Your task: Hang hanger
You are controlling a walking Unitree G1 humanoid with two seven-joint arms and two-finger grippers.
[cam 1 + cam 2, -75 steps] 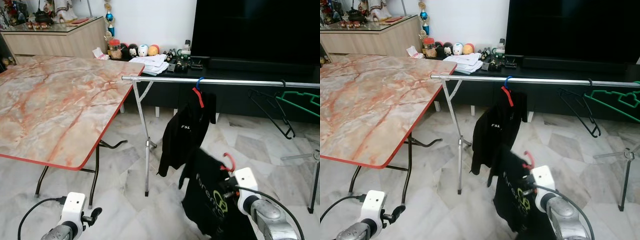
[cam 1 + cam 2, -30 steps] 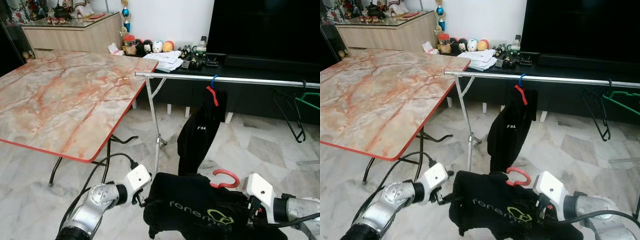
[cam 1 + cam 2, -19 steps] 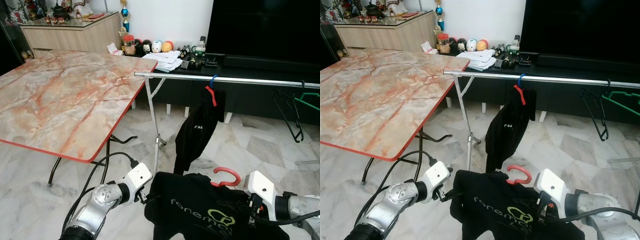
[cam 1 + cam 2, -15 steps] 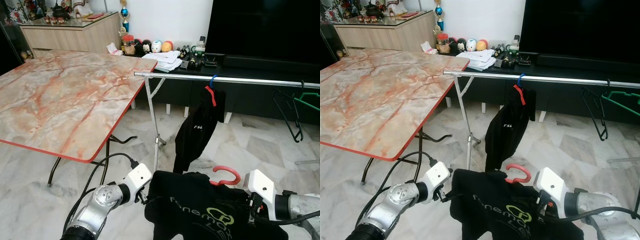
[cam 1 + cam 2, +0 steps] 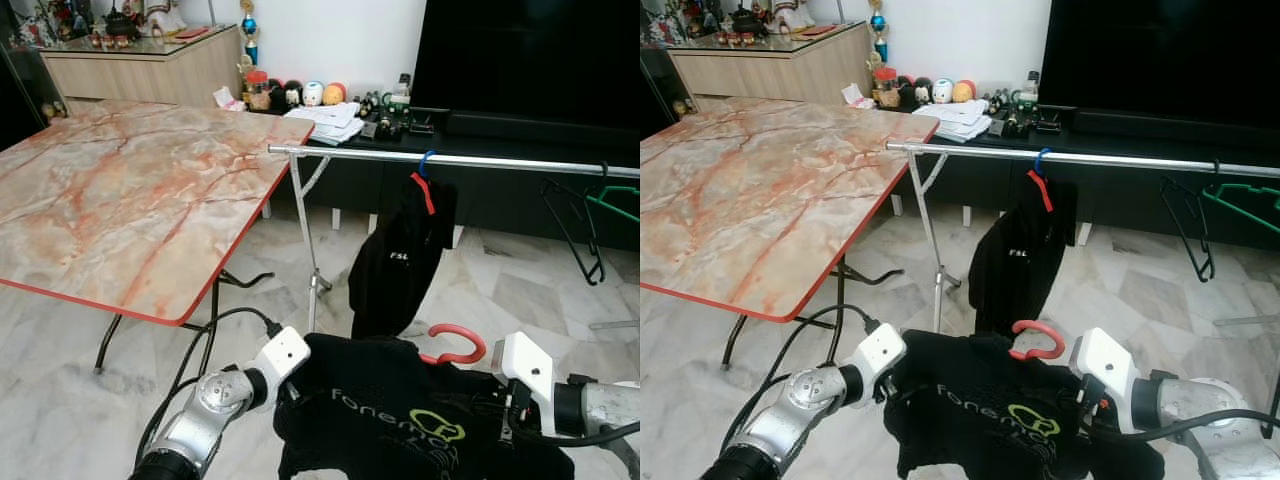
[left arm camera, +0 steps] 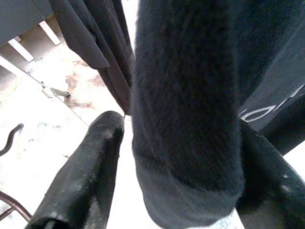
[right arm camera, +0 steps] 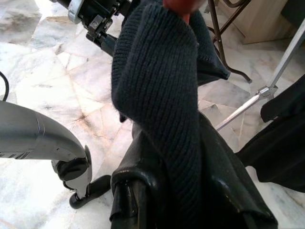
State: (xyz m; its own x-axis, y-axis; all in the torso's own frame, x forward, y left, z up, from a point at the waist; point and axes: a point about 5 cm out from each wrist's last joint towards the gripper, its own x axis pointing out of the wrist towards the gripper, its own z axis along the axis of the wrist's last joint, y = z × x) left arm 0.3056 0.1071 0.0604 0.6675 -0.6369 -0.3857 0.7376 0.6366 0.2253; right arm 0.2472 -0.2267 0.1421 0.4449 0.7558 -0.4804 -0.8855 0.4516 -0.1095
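Presently the black printed T-shirt (image 5: 400, 420) on its red plastic hanger (image 5: 452, 345) is stretched level between both tools: right tool (image 7: 186, 191) clamped near the hook, left tool (image 6: 176, 191) open around a sleeve. The chrome rail (image 5: 450, 160) lies ahead and above.

A chrome clothes rail (image 5: 470, 160) crosses the upper right, carrying a black shirt (image 5: 400, 265) and empty hangers (image 5: 575, 225).

The black knitted cloth T-shirt (image 5: 420, 425) looks soft and matt, its ribbed weave plain in the right wrist view. The red hanger hook (image 5: 455, 345) is smooth glossy plastic. The silver clothes rail (image 5: 450, 160) is polished metal. The marble-patterned table (image 5: 120, 200) and pale marble floor (image 5: 260, 300) shine.
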